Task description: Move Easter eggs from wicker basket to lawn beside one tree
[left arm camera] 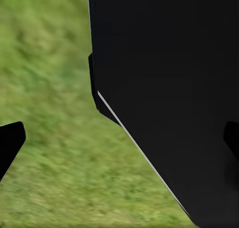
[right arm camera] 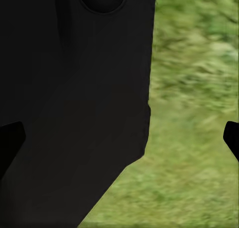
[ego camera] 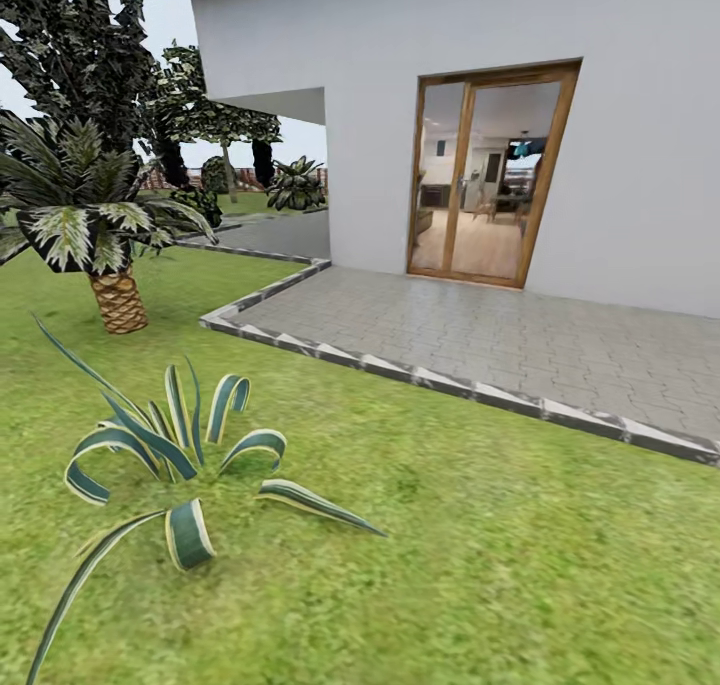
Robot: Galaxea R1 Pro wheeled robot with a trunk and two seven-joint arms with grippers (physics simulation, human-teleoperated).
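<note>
Green lawn (ego camera: pixel 480 525) ran up to a grey patio (ego camera: pixel 500 335) and glass door (ego camera: pixel 490 175). Both wrist views caught blurred grass behind a black body; each gripper's fingertips (left arm camera: pixel 10 140) (right arm camera: pixel 10 138) stood wide apart, empty, cut off at the edges

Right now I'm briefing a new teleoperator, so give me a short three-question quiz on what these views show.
1. True or false: the glass door opens onto the grey patio.
2. The striped spiky plant grows from: A) the patio, B) the lawn, C) a pot.
3. Fill in: the small palm stands to the patio's ____ in the head view.

Key: 1 true. 2 B. 3 left.

In the wrist views the left gripper and right gripper have fingertips wide apart above grass.
</note>
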